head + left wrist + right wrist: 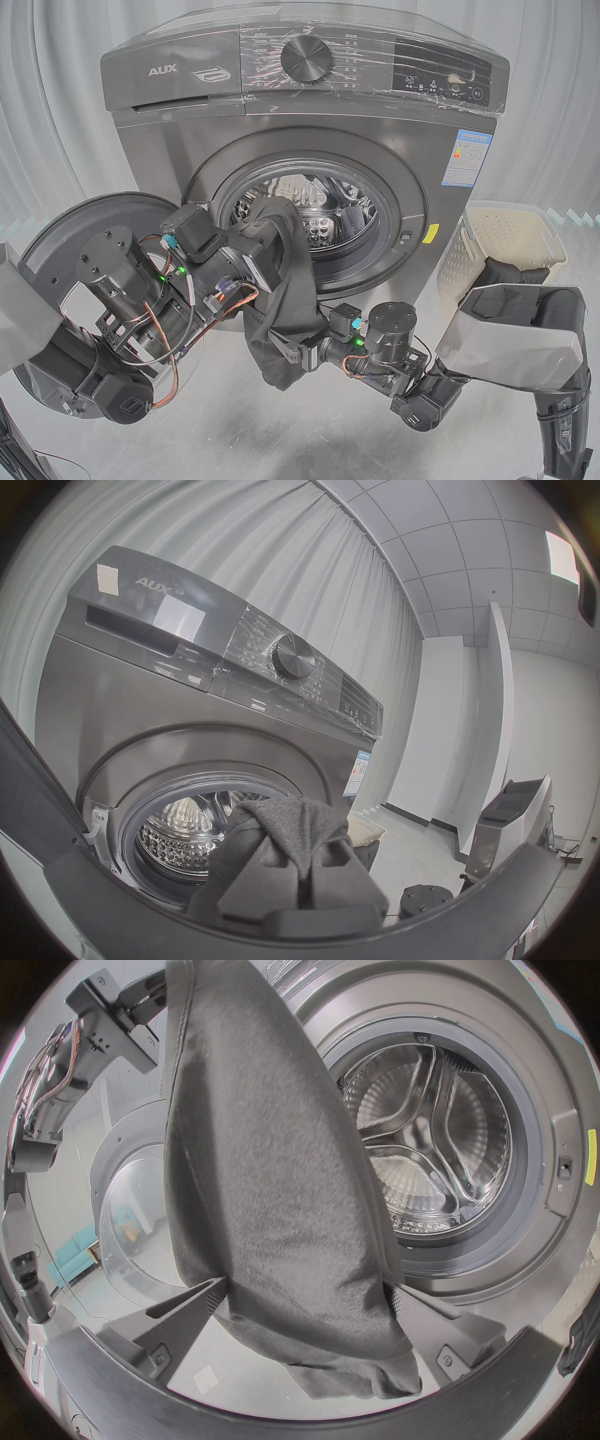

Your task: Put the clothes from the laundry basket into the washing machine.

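Observation:
A dark grey garment (289,281) hangs in front of the washing machine's open drum (331,215). My left gripper (267,220) holds its top at the drum's left rim; in the left wrist view the gripper (304,857) is shut on the cloth (294,820). My right gripper (282,347) sits low at the garment's hanging lower part. In the right wrist view this gripper (303,1290) is open wide, with the cloth (269,1179) draped between the two fingers. The cream laundry basket (500,234) stands right of the machine, with more dark clothes (507,275) in it.
The machine's round door (94,215) is swung open to the left, behind my left arm. The steel drum (431,1147) looks bare inside. Grey floor (300,431) lies in front of the machine, and curtains hang behind it.

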